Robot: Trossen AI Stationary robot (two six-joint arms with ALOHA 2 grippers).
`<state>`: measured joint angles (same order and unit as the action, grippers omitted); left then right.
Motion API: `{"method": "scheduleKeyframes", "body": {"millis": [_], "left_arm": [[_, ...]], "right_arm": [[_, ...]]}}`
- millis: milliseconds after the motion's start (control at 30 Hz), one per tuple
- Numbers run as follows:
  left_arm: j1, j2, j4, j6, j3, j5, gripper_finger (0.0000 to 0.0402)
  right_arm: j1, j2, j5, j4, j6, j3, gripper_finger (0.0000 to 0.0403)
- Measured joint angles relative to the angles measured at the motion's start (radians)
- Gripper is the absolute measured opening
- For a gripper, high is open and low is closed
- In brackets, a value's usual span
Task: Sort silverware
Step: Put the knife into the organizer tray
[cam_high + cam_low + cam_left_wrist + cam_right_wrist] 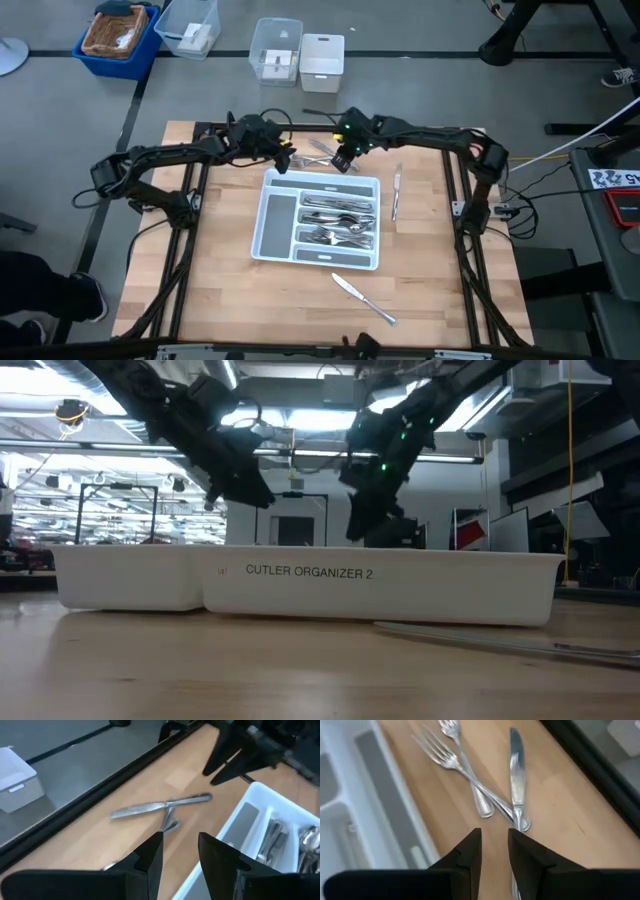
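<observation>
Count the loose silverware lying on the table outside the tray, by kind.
Knives: 3, one at the front, one right of the tray, one behind it
Forks: 2, crossed beside that back knife
Spoons: 0
Total: 5

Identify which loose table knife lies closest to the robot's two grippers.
The knife behind the tray, crossed with two forks. The other loose knives lie farther off: one right of the tray, one in front.
</observation>
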<state>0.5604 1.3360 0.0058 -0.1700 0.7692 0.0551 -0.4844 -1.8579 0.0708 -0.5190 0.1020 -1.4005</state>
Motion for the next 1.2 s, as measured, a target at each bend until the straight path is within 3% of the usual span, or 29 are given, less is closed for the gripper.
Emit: {"method": "scheduleKeyframes", "body": {"millis": [433,1200], "left_arm": [[-0.001,0.097,0.008,0.015,0.0,0.008,0.0114],[-0.001,0.133,0.01,0.013,0.0,0.008,0.0114]], "right_arm": [[-0.06,-0.157,0.017,-0.003,-0.01,-0.009,0.0097],[-0.059,-0.212,-0.035,0.038,-0.059,-0.009,0.0097]]}}
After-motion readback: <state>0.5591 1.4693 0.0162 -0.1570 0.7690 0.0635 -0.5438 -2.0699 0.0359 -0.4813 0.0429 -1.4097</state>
